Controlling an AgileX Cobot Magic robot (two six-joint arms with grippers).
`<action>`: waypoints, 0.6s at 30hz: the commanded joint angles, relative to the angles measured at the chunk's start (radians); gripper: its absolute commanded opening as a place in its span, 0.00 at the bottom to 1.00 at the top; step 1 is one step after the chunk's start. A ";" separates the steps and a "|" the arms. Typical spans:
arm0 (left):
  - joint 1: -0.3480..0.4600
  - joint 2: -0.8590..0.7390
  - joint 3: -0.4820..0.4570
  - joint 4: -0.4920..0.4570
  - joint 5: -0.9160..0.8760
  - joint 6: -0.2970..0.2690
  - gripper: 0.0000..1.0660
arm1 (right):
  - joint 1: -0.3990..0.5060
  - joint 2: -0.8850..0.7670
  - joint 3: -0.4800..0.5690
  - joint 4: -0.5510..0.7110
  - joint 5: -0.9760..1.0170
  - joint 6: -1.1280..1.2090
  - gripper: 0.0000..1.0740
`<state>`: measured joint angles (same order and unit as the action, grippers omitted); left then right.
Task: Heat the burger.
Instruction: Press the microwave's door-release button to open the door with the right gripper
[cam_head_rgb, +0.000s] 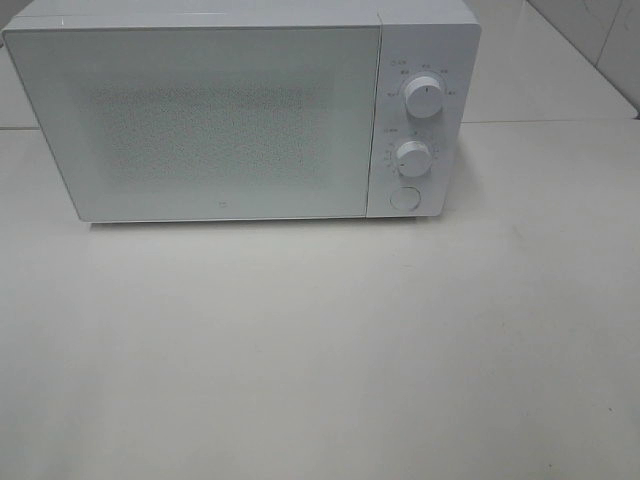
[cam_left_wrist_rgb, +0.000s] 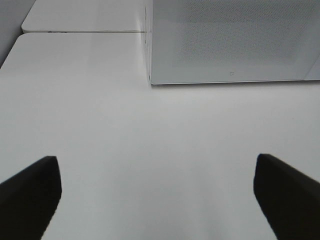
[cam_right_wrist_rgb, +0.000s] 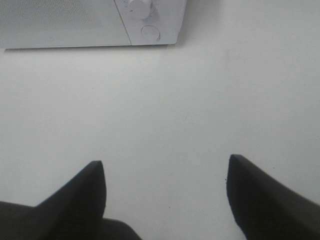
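1. The left gripper (cam_left_wrist_rgb: 155, 167) is hovering high over the white table (cam_left_wrist_rgb: 100, 125), jaws spread wide and gripping nothing; its dark fingers (cam_left_wrist_rgb: 30, 195) are pointing toward the door-side front corner of the microwave (cam_left_wrist_rgb: 230, 40).
2. The right gripper (cam_right_wrist_rgb: 165, 165) is hanging above the same table, jaws spread and empty; it is facing the microwave's control end.
3. The microwave is standing at the far side, door shut; two knobs (cam_head_rgb: 424, 100) and a round button (cam_head_rgb: 404, 197) are showing beside the door.
4. Where the burger is lying cannot be told.
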<state>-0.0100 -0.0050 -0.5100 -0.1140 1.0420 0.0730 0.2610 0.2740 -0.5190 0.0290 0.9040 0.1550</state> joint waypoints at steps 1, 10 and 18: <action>0.006 -0.021 0.003 -0.009 -0.007 0.000 0.94 | -0.065 -0.105 -0.006 -0.006 0.062 -0.026 0.60; 0.006 -0.021 0.003 -0.008 -0.007 0.000 0.94 | -0.089 -0.271 0.016 -0.029 0.099 -0.031 0.60; 0.006 -0.019 0.003 -0.008 -0.007 0.000 0.94 | -0.089 -0.304 0.016 -0.029 0.099 -0.034 0.60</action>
<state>-0.0100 -0.0050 -0.5100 -0.1140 1.0420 0.0730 0.1810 -0.0050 -0.5050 0.0000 1.0040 0.1310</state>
